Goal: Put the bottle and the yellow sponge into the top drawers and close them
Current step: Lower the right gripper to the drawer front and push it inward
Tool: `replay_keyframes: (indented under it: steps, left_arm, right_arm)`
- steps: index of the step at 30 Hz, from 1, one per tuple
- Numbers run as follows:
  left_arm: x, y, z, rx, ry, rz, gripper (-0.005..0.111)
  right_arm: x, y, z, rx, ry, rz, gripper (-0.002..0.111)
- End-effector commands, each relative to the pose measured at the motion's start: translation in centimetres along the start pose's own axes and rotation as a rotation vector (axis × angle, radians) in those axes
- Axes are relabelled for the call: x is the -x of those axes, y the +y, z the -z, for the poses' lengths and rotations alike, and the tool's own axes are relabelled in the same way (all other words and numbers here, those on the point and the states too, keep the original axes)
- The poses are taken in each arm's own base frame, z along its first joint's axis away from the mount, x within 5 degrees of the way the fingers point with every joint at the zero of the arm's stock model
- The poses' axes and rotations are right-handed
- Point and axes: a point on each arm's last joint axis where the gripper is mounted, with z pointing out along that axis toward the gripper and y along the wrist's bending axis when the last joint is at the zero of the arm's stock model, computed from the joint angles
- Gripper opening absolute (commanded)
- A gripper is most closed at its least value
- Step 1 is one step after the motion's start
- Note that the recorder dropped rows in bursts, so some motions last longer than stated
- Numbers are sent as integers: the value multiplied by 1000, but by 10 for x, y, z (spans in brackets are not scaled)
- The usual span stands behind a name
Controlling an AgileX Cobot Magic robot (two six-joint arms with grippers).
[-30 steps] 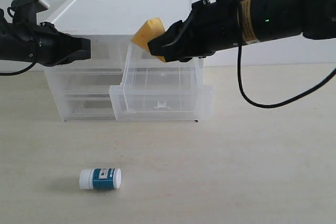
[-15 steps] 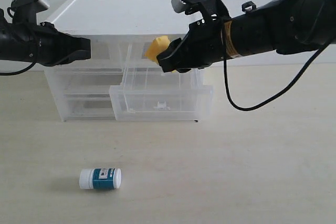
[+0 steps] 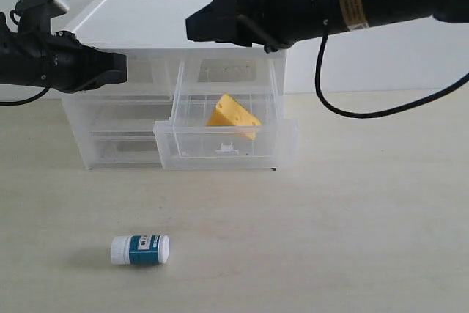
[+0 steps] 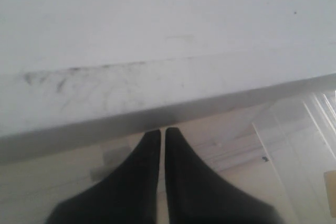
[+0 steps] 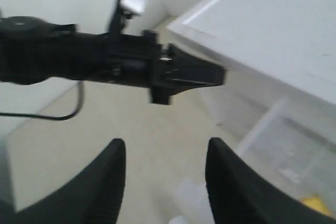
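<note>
The right claw (image 3: 193, 27) hangs spread and empty; in its wrist view (image 5: 165, 146) the two dark fingers stand wide apart with nothing between them. In the exterior view it is up over the white top of the cabinet (image 3: 146, 16), clear of it and above the pulled-out drawer. Below it, the yellow sponge (image 3: 233, 116) lies inside the right top drawer (image 3: 278, 148), which stands drawn well out of the cabinet; the wedge leans tilted near the middle of the drawer, behind the clear front wall with its small white handle. A corner of the sponge (image 5: 316, 203) also shows at the edge of the right wrist view. The left claw (image 3: 122, 68) is pressed together, its fingertips (image 4: 152, 136) showing only a thin slit and holding nothing; it hovers just in front of the cabinet's upper left corner, beside the left top drawer (image 3: 150, 75), which sits pushed in. The bottle (image 3: 141, 249) lies on its side on the pale table (image 3: 330, 218), well apart from the cabinet and both claws, with its cap pointing left.
</note>
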Motion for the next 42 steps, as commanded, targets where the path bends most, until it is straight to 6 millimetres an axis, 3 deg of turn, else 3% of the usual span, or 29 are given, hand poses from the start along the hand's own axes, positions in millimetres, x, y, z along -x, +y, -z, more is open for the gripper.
replay_keyframes:
  steps: [1,9,18,29,37,42]
  left_arm:
    - [6,6,0,57,-28,10,4]
    - [6,7,0,63,-29,8,4]
    - [6,7,0,63,-27,4,4]
    - [6,7,0,60,-27,5,4]
    - [6,7,0,60,-27,5,4]
    - [6,7,0,60,-27,5,4]
  right_arm:
    - [-3,21,8,153,53,-32,46]
    - [-58,12,4,175,188,-116,49]
    - [-101,-21,4,-138,211,-205,49]
    - [-111,-4,-22,-321,196,-98,49]
    - [-108,-16,-33,-378,190,-79,49]
    - [-96,-17,-37,-380,156,-60,49]
